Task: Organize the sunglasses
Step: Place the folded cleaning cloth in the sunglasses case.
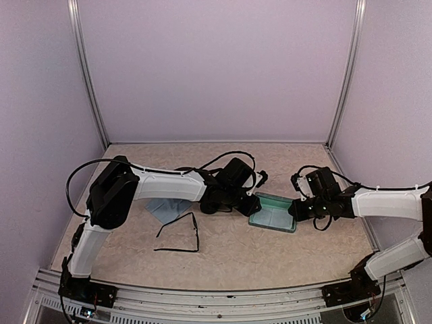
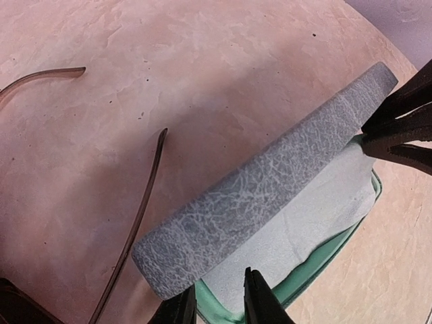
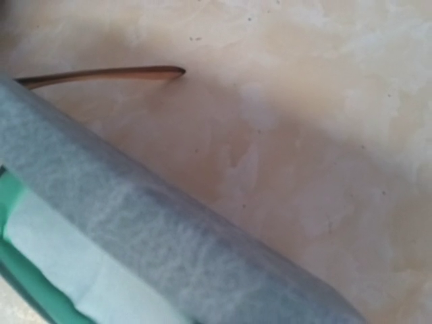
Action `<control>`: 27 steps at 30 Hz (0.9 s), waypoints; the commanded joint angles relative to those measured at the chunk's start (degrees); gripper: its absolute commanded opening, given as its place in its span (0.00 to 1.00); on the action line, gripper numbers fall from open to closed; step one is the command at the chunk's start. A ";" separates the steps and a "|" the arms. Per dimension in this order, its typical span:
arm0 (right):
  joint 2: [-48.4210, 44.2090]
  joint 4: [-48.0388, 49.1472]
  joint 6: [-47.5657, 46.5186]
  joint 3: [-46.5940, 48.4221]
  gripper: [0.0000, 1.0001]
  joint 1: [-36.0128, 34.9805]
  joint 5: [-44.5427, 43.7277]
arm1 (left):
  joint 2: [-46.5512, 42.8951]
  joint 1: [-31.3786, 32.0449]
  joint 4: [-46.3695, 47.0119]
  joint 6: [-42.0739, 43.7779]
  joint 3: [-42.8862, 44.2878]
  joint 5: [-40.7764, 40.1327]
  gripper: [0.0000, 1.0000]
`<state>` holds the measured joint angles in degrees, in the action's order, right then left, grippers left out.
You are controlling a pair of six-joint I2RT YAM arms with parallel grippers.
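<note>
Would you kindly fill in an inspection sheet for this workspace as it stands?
Surface: beige marbled table.
Job's things: black sunglasses lie unfolded on the table; brown sunglasses beside the case, arms unfolded; open grey case, green-lined, a pale cloth inside.
Clutter: blue cloth partly under the left arm.
Grippers: left gripper straddles the case's left end, right gripper at its right end; whether either grips cannot be told.
Cables: black cables loop above both arms.
Surroundings: lilac walls, metal corner posts.
</note>
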<state>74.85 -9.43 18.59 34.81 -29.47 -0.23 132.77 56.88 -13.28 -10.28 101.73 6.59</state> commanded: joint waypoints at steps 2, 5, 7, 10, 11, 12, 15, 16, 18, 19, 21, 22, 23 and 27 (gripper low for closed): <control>-1.83 -1.40 0.75 -1.18 0.16 0.73 -0.49 | -0.78 0.50 0.26 -0.16 0.57 -2.12 0.26; -2.47 -1.92 0.91 -1.12 0.18 0.73 -0.89 | -1.25 0.66 0.19 -0.12 0.22 -2.45 0.27; -3.04 -2.52 0.92 -1.04 0.20 0.69 -1.33 | -1.82 0.73 0.28 -0.07 -0.23 -2.88 0.27; -3.92 -3.71 0.92 -0.89 0.25 0.73 -1.94 | -3.09 0.85 0.55 -0.02 -1.12 -3.74 0.29; -4.26 -4.01 0.93 -0.82 0.26 0.73 -1.99 | -3.49 0.86 0.68 -0.11 -1.55 -4.04 0.30; -4.63 -4.22 0.92 -0.90 0.28 0.74 -1.85 | -4.01 0.88 0.96 -0.21 -1.99 -4.35 0.31; -6.00 -4.73 1.38 -1.01 0.35 0.67 -1.52 | -5.87 0.87 2.22 -0.43 -4.07 -5.44 0.33; -6.41 -4.86 1.58 -1.12 0.37 0.65 -1.51 | -6.49 0.86 2.57 -0.50 -4.84 -5.72 0.34; -7.16 -5.06 1.86 -1.38 0.40 0.65 -1.44 | -7.54 0.86 3.08 -0.54 -6.01 -6.33 0.36; -7.39 -5.00 1.89 -1.54 0.41 0.65 -1.24 | -8.03 0.86 3.40 -0.55 -6.61 -6.71 0.36; -7.52 -4.26 1.74 -1.63 0.44 0.58 0.09 | -9.00 0.86 3.94 -0.62 -7.82 -7.53 0.37; -7.36 -3.61 1.69 -1.77 0.45 0.49 1.05 | -9.47 0.86 4.22 -0.70 -8.43 -7.88 0.37; -7.12 -2.83 1.68 -1.82 0.45 0.35 2.11 | -10.06 0.86 4.55 -0.81 -9.10 -8.31 0.38; -4.58 -0.31 1.64 -1.63 0.44 -0.50 5.02 | -12.20 0.70 5.53 -1.35 -11.52 -10.77 0.39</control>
<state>68.40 -12.88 19.81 33.82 -29.50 1.28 124.18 57.43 -10.26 -10.74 92.38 -0.91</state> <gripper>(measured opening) 0.449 0.386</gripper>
